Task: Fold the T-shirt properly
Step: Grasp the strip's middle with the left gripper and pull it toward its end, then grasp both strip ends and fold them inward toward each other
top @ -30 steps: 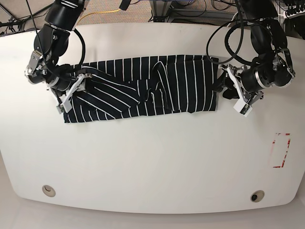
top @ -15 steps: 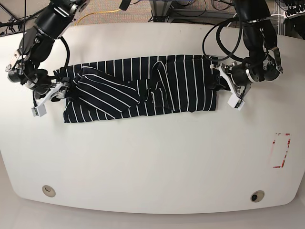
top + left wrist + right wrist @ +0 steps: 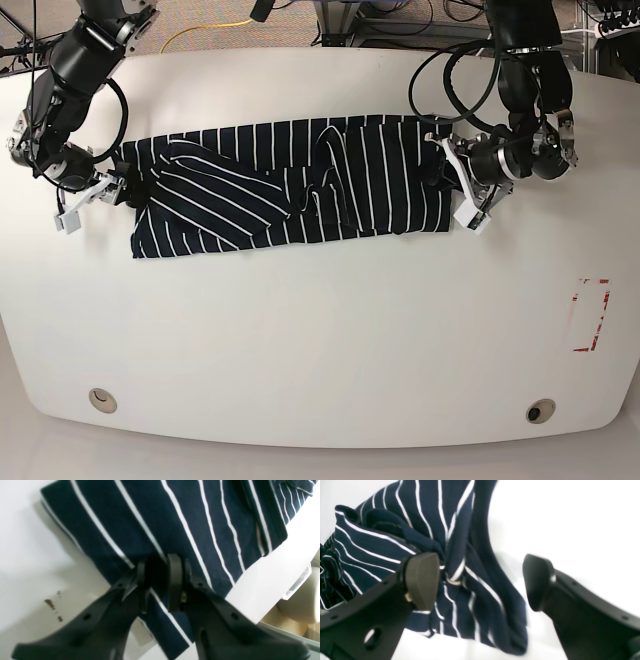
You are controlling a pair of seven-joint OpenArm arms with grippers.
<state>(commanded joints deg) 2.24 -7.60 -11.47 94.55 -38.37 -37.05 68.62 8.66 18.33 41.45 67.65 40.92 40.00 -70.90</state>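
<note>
The dark navy T-shirt [image 3: 290, 185] with thin white stripes lies in a long crumpled band across the far half of the white table [image 3: 320, 330]. My left gripper [image 3: 447, 182] is at the shirt's right edge. In the left wrist view it [image 3: 157, 580] is shut on a pinch of the striped fabric [image 3: 200, 517]. My right gripper [image 3: 122, 190] is at the shirt's left edge. In the right wrist view it [image 3: 480, 580] is wide open, with a bunched fold of the shirt [image 3: 432, 517] lying between its fingers and against the left pad [image 3: 421, 580].
A red-outlined rectangle [image 3: 589, 315] is marked on the table at the right. Two round fittings [image 3: 100, 399] [image 3: 540, 411] sit near the front edge. Small brown stains [image 3: 52, 605] show beside the left gripper. Cables lie behind the table.
The right arm has swung outward to the shirt's left edge, and the fabric there now lies flatter. The left gripper has moved left onto the shirt's right edge.
</note>
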